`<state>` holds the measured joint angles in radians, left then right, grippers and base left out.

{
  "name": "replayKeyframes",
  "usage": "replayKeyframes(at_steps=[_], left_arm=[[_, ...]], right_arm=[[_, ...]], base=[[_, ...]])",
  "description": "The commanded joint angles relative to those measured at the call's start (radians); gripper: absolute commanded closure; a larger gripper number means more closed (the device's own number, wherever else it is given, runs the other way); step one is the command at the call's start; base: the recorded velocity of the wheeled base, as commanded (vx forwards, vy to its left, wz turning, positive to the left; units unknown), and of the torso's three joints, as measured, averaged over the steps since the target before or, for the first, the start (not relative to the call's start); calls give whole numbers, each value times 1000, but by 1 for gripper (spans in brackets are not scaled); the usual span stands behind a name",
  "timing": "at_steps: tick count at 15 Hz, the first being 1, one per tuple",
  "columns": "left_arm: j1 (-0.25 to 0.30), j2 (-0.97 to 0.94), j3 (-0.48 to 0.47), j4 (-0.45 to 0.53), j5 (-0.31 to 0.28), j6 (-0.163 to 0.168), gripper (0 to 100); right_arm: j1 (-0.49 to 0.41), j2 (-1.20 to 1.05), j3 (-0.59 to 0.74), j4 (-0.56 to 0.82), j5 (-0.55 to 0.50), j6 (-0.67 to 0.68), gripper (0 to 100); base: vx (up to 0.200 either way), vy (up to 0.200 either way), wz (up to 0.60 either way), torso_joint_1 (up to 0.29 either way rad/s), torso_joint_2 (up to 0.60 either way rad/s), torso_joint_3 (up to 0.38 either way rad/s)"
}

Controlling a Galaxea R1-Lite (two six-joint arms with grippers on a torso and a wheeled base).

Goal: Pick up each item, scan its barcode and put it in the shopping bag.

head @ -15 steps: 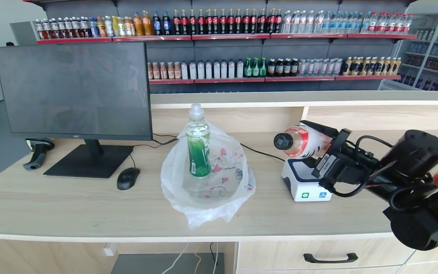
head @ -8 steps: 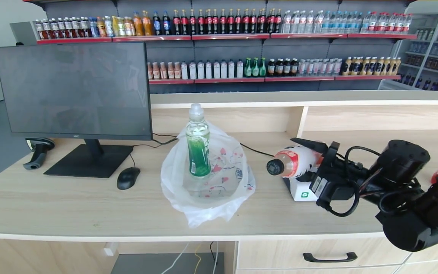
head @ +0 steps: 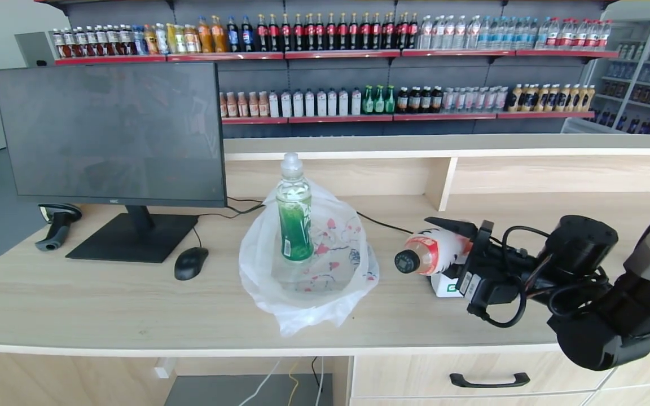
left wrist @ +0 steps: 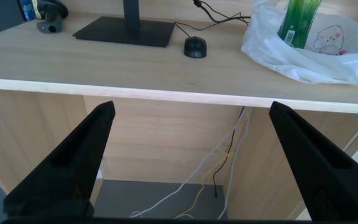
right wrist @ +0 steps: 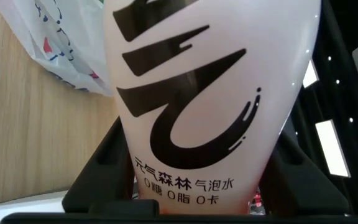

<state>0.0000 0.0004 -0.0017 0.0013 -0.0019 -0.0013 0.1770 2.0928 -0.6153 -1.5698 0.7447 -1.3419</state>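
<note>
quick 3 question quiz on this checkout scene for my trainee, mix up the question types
1. True or false: the green bottle stands upright inside the shopping bag.
2. What does the right claw hold? A) a tin can B) a pink bottle lying sideways C) nothing
3. Fill in: the left claw is ____ (open or shut).

Key: 1 true; 2 B; 3 open.
</note>
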Motion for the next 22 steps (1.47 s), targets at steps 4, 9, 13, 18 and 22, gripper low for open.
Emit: replayKeyframes(at_steps=[4,9,13,18,22], left_arm=[[0,0,0,0,0,1,0],[0,0,0,0,-1,1,0],[0,0,0,0,-1,-2,0],[0,0,2,0,-1,0,0],[0,0,0,0,-1,3,0]], right_arm=[[-37,6,0,-1,41,-2,100],[-17,-2,2,-1,42,6,100],[12,-3,-15,-1,42,33,100],[25,-3,-17,-1,42,40,100],[27,-7,-11,-1,42,41,100]], base=[[0,0,0,0,0,0],[0,0,0,0,0,0],[0,0,0,0,0,0],[0,0,0,0,0,0],[0,0,0,0,0,0]])
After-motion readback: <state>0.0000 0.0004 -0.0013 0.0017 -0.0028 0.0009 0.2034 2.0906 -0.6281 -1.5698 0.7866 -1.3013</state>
